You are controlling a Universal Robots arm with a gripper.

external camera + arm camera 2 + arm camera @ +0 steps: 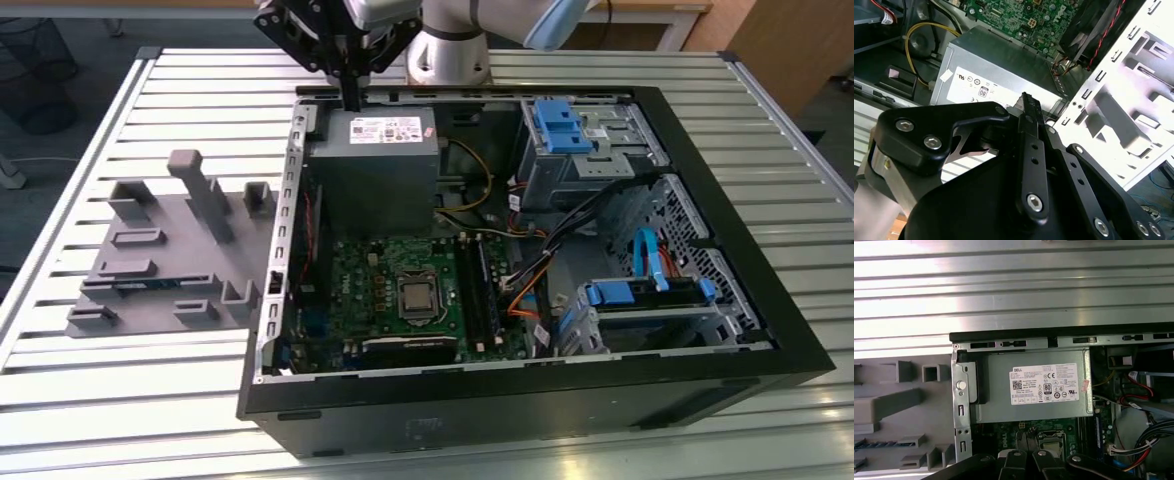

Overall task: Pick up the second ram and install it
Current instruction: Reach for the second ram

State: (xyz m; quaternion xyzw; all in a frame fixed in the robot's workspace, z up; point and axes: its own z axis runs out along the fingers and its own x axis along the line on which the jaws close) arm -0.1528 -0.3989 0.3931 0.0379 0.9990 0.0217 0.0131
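Note:
The second ram is a thin blue-green strip lying in a slot of the grey holder tray on the exterior view's left; in the first wrist view the ram shows as a dark bluish strip in the tray. My gripper hangs over the far edge of the open computer case, above the power supply, well away from the tray. Its fingers stand together with nothing between them. The second wrist view has the gripper over the power supply's label.
The case lies open on a slatted metal table. Inside are the green motherboard with long black memory slots, loose cables and blue drive brackets. The tray carries one tall upright post.

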